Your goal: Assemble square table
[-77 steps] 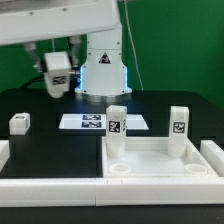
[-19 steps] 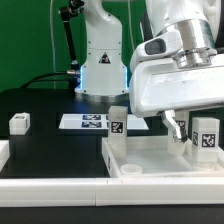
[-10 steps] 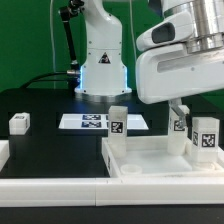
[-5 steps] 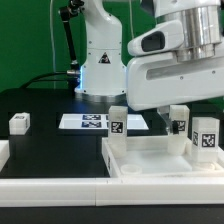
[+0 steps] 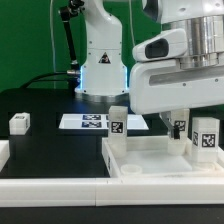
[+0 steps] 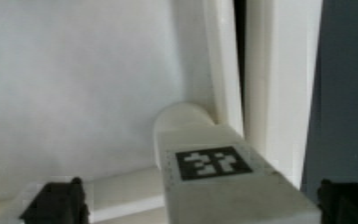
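Note:
The white square tabletop (image 5: 150, 160) lies rim up at the front, with three tagged white legs standing in it: one at the back left corner (image 5: 117, 124), one at the back right (image 5: 180, 127) and one at the front right (image 5: 205, 136). A fourth leg (image 5: 19, 123) lies loose on the table at the exterior view's left. My gripper (image 5: 180, 116) hangs over the front right leg. In the wrist view my gripper (image 6: 199, 203) is open, with its dark fingertips (image 6: 55, 202) on either side of that tagged leg (image 6: 202, 150), beside the tabletop's rim (image 6: 217, 60).
The marker board (image 5: 92, 122) lies flat behind the tabletop. A long white bar fence (image 5: 50, 186) runs along the front edge. The robot base (image 5: 100, 60) stands at the back, and my large white hand blocks the exterior view's upper right.
My hand has moved over the tabletop's front right corner and come down a little around the leg there. That leg, which my gripper was carrying, now stands in the tabletop; the other legs and the tabletop have not moved.

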Motion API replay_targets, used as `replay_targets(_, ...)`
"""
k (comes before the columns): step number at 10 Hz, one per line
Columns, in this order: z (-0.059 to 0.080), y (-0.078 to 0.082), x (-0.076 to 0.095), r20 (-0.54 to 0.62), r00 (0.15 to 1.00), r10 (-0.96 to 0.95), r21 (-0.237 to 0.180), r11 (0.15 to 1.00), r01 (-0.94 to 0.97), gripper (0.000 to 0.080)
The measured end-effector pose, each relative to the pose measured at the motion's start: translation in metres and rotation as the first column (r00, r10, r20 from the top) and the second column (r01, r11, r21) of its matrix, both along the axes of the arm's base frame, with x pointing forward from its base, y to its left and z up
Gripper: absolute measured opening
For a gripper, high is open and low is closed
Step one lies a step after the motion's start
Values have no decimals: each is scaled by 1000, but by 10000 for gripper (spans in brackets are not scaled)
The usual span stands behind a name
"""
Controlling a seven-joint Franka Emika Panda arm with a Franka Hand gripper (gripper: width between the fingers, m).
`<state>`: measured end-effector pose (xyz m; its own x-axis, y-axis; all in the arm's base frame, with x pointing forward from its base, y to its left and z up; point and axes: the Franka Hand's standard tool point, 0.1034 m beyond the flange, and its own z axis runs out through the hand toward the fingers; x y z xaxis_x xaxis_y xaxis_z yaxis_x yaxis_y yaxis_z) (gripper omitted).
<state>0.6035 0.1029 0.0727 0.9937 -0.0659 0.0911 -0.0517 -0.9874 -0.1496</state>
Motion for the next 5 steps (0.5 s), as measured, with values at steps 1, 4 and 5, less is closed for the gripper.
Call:
replay_targets(1,0,1,0,-1,1000,-4,1,1000,4,649)
replay_targets(4,0,2,-1,-17,995,-103,17,995,103,384)
replay_targets(5,0,3,-1,-30,984,-177,27,984,178,288)
